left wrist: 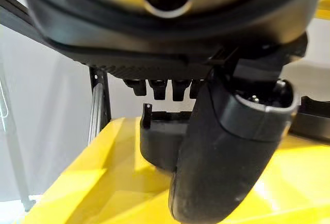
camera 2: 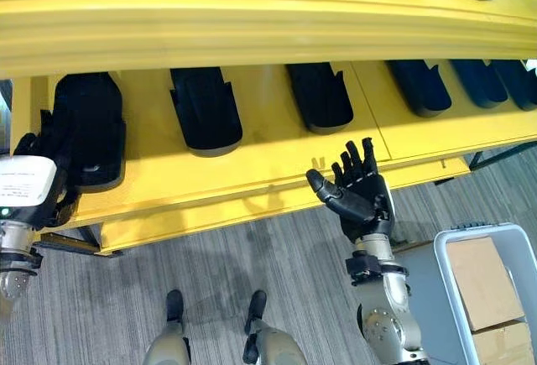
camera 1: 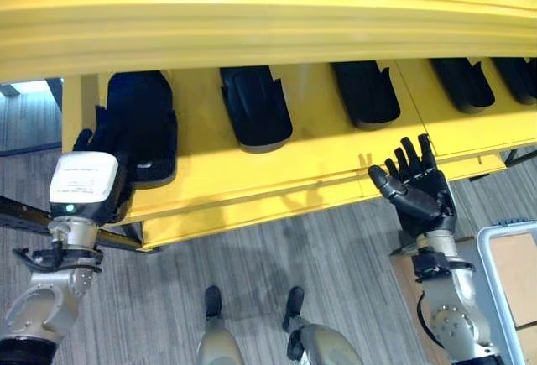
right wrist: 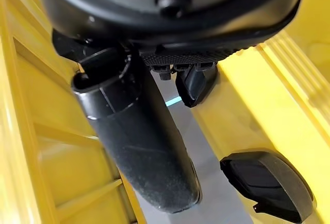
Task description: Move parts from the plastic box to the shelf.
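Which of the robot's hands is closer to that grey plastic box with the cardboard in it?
Right. The right hand is raised just beside the grey plastic box; the left hand is far across, at the yellow shelf's leftmost black part.

Bright, even light falls from overhead — the yellow shelf (camera 1: 277, 172) shows soft glare along its upper front edge, while the tier beneath sits in shade. Dim shadows pool on the grey floor (camera 1: 336, 256) below it. Straight edges bow toward the frame borders. In both wrist views the near hand bulk is blurred — perhaps too close to focus.
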`<state>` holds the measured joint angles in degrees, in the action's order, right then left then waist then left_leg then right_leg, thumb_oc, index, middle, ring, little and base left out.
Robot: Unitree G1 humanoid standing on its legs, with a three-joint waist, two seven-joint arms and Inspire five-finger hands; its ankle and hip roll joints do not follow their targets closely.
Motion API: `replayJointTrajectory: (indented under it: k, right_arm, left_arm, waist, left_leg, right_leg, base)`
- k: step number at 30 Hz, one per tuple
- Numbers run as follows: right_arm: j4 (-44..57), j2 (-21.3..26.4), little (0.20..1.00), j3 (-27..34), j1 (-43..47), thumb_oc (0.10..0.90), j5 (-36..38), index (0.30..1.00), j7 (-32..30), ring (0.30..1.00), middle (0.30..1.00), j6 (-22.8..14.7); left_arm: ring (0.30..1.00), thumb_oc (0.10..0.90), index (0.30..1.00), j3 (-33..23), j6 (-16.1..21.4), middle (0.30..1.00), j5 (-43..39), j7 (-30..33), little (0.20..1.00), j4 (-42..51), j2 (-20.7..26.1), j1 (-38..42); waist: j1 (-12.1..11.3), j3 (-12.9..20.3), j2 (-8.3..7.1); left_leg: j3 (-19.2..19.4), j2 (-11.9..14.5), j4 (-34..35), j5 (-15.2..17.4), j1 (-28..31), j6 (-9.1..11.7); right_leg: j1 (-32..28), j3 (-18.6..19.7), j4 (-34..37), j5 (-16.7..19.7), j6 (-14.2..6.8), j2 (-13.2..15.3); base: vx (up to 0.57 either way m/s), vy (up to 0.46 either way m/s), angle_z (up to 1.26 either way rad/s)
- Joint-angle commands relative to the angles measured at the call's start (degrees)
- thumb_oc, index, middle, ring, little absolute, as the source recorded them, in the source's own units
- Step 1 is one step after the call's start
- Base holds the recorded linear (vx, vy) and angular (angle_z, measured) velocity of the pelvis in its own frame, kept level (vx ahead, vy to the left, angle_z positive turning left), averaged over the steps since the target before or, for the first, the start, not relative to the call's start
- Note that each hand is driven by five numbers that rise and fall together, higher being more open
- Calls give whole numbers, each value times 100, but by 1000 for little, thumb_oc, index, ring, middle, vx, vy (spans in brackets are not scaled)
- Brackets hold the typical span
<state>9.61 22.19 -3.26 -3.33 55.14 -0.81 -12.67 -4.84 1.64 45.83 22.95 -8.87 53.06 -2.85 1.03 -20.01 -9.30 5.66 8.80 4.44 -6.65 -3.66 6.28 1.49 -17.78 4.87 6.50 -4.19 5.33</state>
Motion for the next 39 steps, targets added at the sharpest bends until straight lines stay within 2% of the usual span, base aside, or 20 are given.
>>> replayJointTrajectory:
  k: [1,14,19,23,29,31,37,39]
  right_arm:
    - [723,-75,1000,450,177,900,-82,1000,129,1000,1000,-461]
    - [714,-88,1000,475,202,900,-153,1000,114,1000,1000,-417]
    - [714,-103,1000,502,206,900,-142,1000,124,1000,1000,-414]
    - [675,-143,1000,532,217,900,-154,1000,152,1000,1000,-393]
    - [732,-198,1000,742,69,900,-233,1000,133,1000,1000,-367]
    - [787,-212,1000,843,-48,900,-271,1000,123,1000,1000,-367]
    - [839,-225,1000,949,-152,900,-328,1000,102,1000,1000,-378]
    - [853,-195,1000,957,-226,900,-363,1000,83,1000,1000,-375]
  left_arm:
    - [1000,900,1000,-431,-46,1000,41,209,1000,-115,359,369]
    - [1000,900,1000,-432,-13,1000,-66,183,1000,-78,273,466]
    - [1000,900,1000,-594,43,1000,-57,133,1000,81,279,246]
    - [1000,900,1000,-868,192,1000,-59,74,1000,373,264,-246]
    - [1000,900,1000,-1560,544,1000,-424,-116,1000,1094,-87,-1371]
    - [1000,900,1000,-1849,749,1000,-727,-154,1000,1600,-430,-1796]
    - [1000,900,1000,-2055,998,1000,-1372,-237,1000,2276,-921,-2053]
    - [1000,900,1000,-1894,1205,1000,-1985,-382,1000,2673,-1231,-2170]
  waist:
    - [9,570,-286]
    - [18,710,-249]
    - [-16,765,-195]
    - [-83,862,-112]
    - [-216,1006,44]
    - [-281,1077,94]
    - [-329,1138,122]
    - [-368,1203,117]
  left_leg:
    - [119,1,56,711,510,-239]
    - [135,-21,56,761,588,-250]
    - [118,-17,56,782,640,-248]
    - [62,-30,56,804,679,-260]
    - [-54,-96,56,817,685,-289]
    - [-129,-141,56,834,702,-314]
    - [-213,-163,56,842,727,-338]
    - [-266,-165,56,831,729,-348]
  right_leg:
    - [71,20,-320,-141,-519,588]
    - [-16,45,-275,-157,-527,578]
    - [-79,25,-269,-180,-529,580]
    - [-160,-19,-267,-204,-524,595]
    - [-317,-166,-204,-203,-535,639]
    - [-385,-224,-211,-215,-543,675]
    - [-470,-286,-241,-258,-538,684]
    - [-528,-334,-242,-291,-524,676]
  base:
    - [0,0,0]
    - [0,0,0]
    - [0,0,0]
    - [0,0,0]
    - [16,27,11]
    - [24,41,21]
    - [11,19,10]
    - [12,16,11]
